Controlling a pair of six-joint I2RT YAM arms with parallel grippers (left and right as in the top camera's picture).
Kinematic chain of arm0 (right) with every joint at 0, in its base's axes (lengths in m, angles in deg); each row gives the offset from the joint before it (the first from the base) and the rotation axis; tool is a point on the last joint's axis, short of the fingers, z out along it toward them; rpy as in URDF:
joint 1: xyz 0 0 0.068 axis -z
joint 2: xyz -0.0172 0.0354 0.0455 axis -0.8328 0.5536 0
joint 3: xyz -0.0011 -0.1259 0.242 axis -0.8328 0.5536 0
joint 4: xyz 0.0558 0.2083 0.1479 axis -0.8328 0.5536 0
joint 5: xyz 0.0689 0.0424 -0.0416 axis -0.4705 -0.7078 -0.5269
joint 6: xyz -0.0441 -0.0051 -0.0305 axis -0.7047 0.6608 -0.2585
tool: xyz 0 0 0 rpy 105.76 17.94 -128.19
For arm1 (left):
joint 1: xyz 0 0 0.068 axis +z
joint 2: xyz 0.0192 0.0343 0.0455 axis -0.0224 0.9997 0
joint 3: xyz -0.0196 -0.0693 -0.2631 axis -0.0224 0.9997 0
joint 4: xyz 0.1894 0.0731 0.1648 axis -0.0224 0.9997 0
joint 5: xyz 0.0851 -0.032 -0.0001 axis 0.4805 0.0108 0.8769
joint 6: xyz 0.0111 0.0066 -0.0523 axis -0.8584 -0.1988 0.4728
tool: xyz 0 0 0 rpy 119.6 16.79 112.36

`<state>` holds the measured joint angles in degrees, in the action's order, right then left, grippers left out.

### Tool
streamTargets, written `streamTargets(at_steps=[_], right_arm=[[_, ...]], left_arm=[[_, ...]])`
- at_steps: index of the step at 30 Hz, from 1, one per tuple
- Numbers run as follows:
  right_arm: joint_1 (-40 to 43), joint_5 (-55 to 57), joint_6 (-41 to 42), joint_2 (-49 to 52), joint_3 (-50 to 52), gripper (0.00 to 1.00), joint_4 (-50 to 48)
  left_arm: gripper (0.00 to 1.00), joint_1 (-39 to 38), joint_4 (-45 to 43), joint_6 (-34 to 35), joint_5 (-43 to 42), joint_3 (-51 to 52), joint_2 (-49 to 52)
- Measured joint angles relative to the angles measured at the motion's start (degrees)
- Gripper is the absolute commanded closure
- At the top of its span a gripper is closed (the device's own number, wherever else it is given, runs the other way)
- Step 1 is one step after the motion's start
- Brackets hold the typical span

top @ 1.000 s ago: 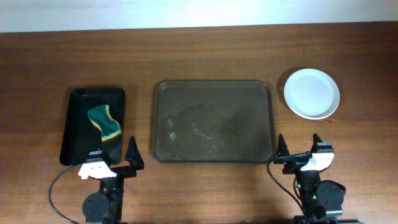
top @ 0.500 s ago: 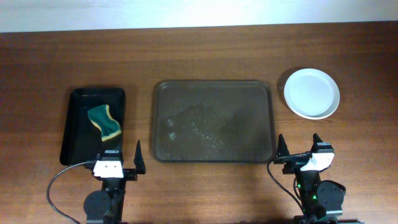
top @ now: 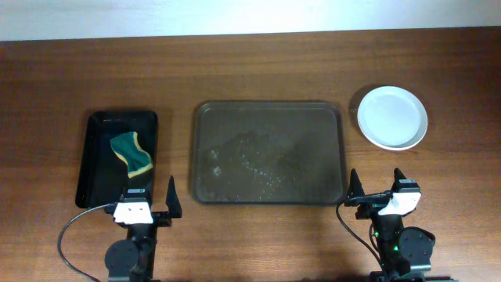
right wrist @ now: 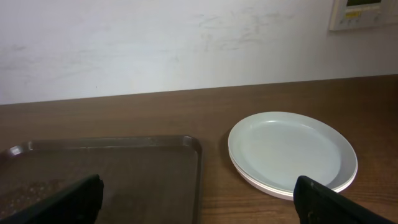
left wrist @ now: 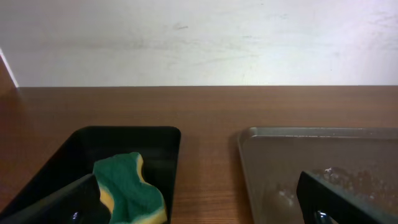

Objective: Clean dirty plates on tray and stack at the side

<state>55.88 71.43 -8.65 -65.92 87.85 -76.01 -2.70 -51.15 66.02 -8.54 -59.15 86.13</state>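
Only the left gripper (top: 150,188) has moved. A second ago it sat turned to one side. Now it points straight up the frame, at the lower left. Nothing else has shifted.

At the left lies a black tray (top: 95,157) with a green and yellow sponge (top: 131,153) in it. The left gripper sits just below, with one finger over the black tray's lower edge. Its fingers (left wrist: 62,204) are spread wide and hold nothing.

In the middle is the tray (top: 268,103). No plate is on it. Only small wet-looking spots show on its floor.

At the lower right sits the right gripper (top: 375,174). It is wide open too and holds nothing.

At the upper right are the plates (top: 392,117), beside the tray and not touching it. They lie one on another. The right wrist view shows more than one rim, but I cannot tell how many. The top one looks clean.

I think the job is as good as done, and the step now is just to park the arms. To do that well, both should stay high and near the bottom edge, and not swing out. The left finger is well above the black tray and clear of it. Nothing blocks the right arm, since the plates are well away from it.
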Motion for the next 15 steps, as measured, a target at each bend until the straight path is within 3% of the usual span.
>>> streamTargets(at_steps=[15], right_arm=[[0.0,0.0,0.0,0.0,0.0,0.02,0.0]], left_arm=[[0.01,0.0,0.0,1.9,0.1,0.0,0.0]])
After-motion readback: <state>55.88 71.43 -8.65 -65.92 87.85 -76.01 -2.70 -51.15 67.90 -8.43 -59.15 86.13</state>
